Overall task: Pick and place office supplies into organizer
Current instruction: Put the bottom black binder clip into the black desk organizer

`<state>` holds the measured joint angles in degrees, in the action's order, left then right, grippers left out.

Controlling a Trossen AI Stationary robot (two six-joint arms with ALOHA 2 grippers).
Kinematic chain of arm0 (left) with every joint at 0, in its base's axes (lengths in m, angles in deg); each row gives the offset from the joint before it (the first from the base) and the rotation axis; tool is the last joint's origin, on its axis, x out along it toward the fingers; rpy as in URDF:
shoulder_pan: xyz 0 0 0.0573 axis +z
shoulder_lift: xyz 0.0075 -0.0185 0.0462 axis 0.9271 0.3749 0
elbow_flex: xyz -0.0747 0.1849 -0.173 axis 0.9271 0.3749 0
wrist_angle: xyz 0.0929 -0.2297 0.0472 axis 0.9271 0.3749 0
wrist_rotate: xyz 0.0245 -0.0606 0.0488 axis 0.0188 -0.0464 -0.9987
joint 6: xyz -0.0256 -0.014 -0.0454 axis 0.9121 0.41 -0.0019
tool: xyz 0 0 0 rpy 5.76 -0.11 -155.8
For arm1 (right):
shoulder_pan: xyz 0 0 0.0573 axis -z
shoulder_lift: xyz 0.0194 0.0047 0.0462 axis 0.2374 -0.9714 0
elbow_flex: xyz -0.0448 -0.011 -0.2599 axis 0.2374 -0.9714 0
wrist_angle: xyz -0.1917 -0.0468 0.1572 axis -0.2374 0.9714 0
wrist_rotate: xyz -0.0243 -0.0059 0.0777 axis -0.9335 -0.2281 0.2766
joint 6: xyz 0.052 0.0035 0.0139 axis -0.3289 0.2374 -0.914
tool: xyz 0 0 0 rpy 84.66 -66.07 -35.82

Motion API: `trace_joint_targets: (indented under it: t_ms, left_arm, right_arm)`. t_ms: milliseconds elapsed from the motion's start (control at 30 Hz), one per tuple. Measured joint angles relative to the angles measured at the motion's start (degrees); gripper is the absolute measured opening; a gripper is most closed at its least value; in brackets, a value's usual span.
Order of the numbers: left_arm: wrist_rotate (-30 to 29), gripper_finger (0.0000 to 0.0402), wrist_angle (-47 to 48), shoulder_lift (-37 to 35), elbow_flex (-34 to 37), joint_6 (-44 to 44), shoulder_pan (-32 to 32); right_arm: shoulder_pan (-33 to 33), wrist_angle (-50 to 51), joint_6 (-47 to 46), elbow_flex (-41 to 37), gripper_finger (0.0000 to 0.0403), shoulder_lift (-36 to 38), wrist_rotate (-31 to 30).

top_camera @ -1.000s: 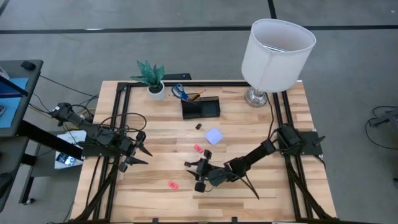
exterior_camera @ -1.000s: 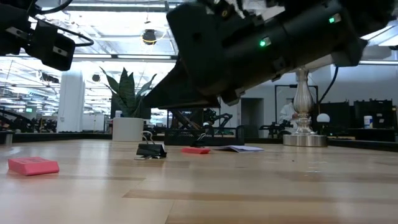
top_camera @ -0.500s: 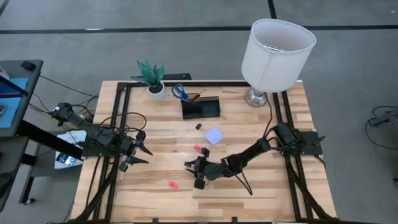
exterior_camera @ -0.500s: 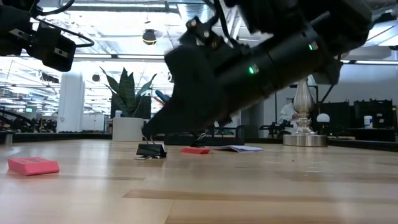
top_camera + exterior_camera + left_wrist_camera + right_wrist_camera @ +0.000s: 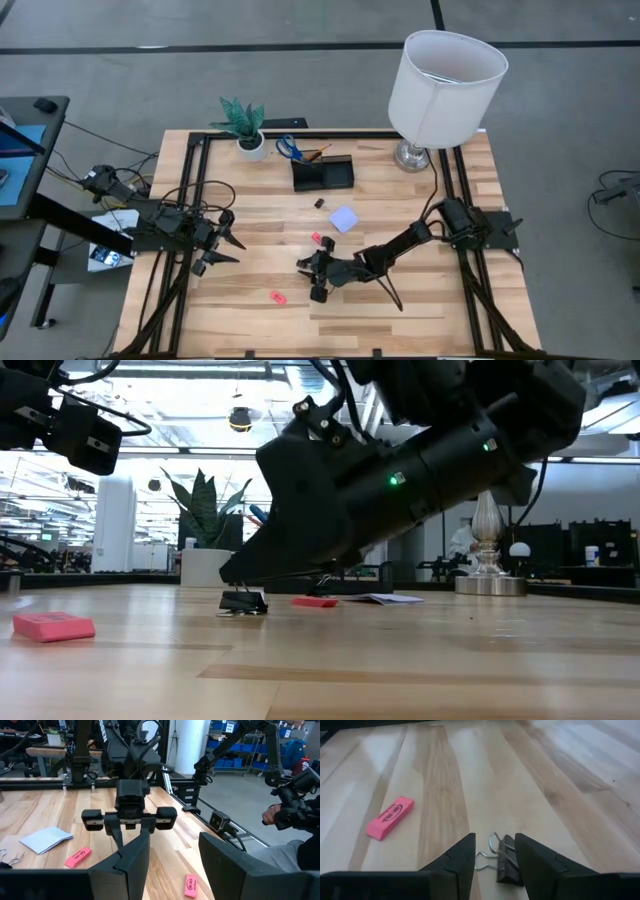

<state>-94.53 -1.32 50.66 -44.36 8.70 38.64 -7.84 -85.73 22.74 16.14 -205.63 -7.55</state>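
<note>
Step in hand: the right end effector (image 5: pixel 492 857) is low over the tabletop (image 5: pixel 420 210), lined up on a black binder clip (image 5: pixel 506 861); I judge this the approach to a pick, with the grip not yet made.

Right end effector: near the middle of the tabletop in the high view (image 5: pixel 312 270); fingers (image 5: pixel 457 857) set narrowly apart, one on each side of the clip's wire loops; nothing is held, and whether the tips touch the clip cannot be told.

Clip: flat on the wood at the fingertips, about the 7 o'clock side of the tabletop's centre.

Next move: probably lower a touch, close on the clip, lift, and carry it toward 12 o'clock to the organizer (image 5: pixel 323 174).

Organizer: black, at the tabletop's 12 o'clock edge, with blue-handled scissors (image 5: pixel 288 147) just beside it toward the plant pot (image 5: pixel 252 146).

Other supplies: lavender note pad (image 5: pixel 344 219) toward 1 o'clock of the right end effector; one pink eraser (image 5: pixel 318 239) just at its 12 o'clock, another (image 5: pixel 277 296) toward 8 o'clock.

Left end effector: waits at the 9 o'clock side (image 5: pixel 226 248); fingers partly open, empty (image 5: pixel 170 865).
</note>
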Motion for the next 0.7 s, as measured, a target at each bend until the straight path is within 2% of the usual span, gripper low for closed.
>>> trace_joint_targets:
  t_ms: [267, 700]
  left_arm:
    - [0.0, 0.0163, 0.0, 0.0, 0.0, 0.02, -0.01]
    - [0.0, 0.0163, 0.0, 0.0, 0.0, 0.02, -0.02]
  right_arm:
    - [0.36, 0.35, -0.09, 0.0, 0.0121, -0.02, 0.17]
    - [1.09, 0.72, -1.29, 0.0, 0.0061, -0.02, 0.02]
